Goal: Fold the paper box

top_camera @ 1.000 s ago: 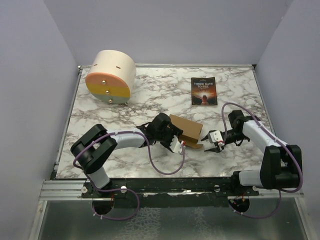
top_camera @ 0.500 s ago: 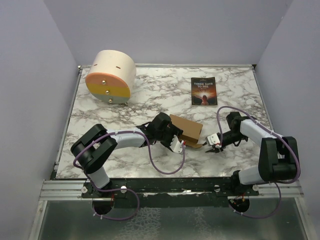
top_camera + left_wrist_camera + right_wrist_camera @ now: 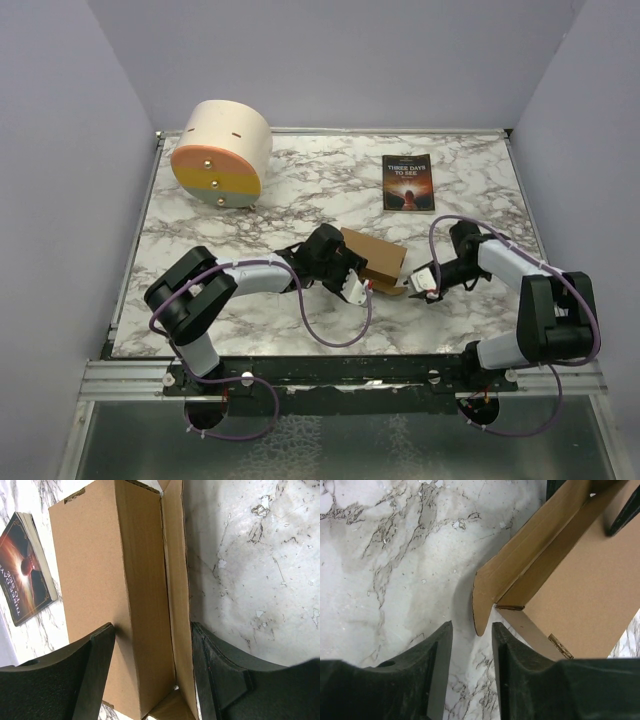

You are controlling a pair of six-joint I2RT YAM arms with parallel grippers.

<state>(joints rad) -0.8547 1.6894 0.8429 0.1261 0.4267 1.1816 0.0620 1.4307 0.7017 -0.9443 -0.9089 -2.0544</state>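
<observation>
The paper box point(image 3: 376, 257) lies on the marble bench point(image 3: 250, 215), partly folded, plain brown, with a flap along its near long side standing open. Everything else is placed from it.

The left pincer point(image 3: 352, 288) is at the box's near left corner and is closed on it. In the left wrist view the two dark fingers point(image 3: 95, 680) sit on either side of the folded cardboard, one over a broad face and the other against the edge of a side panel.

The right pincer point(image 3: 422, 288) is just to the right of the box, at the open flap's end. Its jaws stand narrowly apart and hold nothing. In the right wrist view the rounded tip of a flap point(image 3: 482, 595) reaches just into the gap between the fingers point(image 3: 437, 670), with bare marble showing on either side of it. The box's outer side and broad top face are visible beyond that flap.

A dark-covered book point(image 3: 408, 183) lies flat beyond the box, a little to its right and apart from it. A big cream cylinder point(image 3: 222, 150) with an orange-yellow face sits well off to the box's far left, on its side.
</observation>
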